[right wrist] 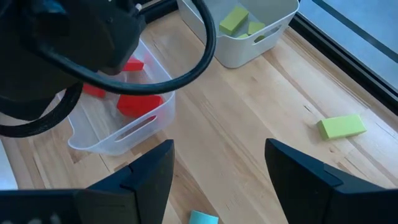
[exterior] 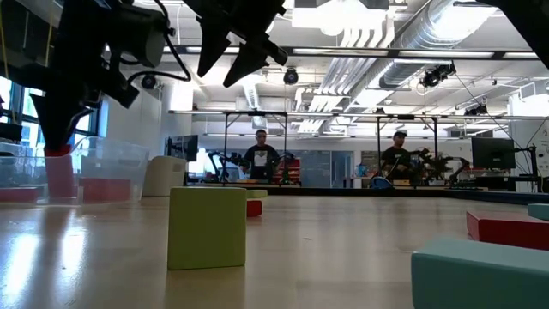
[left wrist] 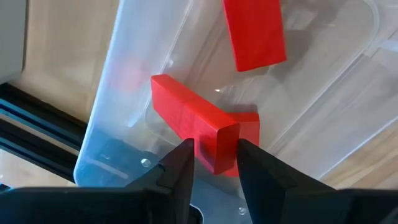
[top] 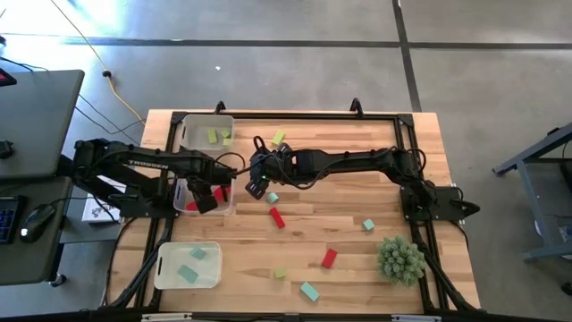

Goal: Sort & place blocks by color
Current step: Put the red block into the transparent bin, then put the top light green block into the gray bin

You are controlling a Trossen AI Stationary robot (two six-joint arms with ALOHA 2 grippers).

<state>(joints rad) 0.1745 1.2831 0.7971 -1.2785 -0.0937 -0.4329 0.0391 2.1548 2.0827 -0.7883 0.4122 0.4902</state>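
Left wrist view: left end effector (left wrist: 214, 158) narrowly brackets red block (left wrist: 194, 122) in bin (left wrist: 118, 81)

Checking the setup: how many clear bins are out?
3, along the table's left side in the high view: top bin with yellow-green blocks, middle bin with red blocks, bottom bin with teal blocks.

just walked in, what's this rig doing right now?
It is sorting blocks by color into clear bins. The left tool is down inside the middle bin, its fingers either side of a red bar, with another red block already lying there. The right tool hangs open above the table near a teal block. The far bin holds yellow-green blocks, the near bin teal ones. Several blocks lie loose on the table.
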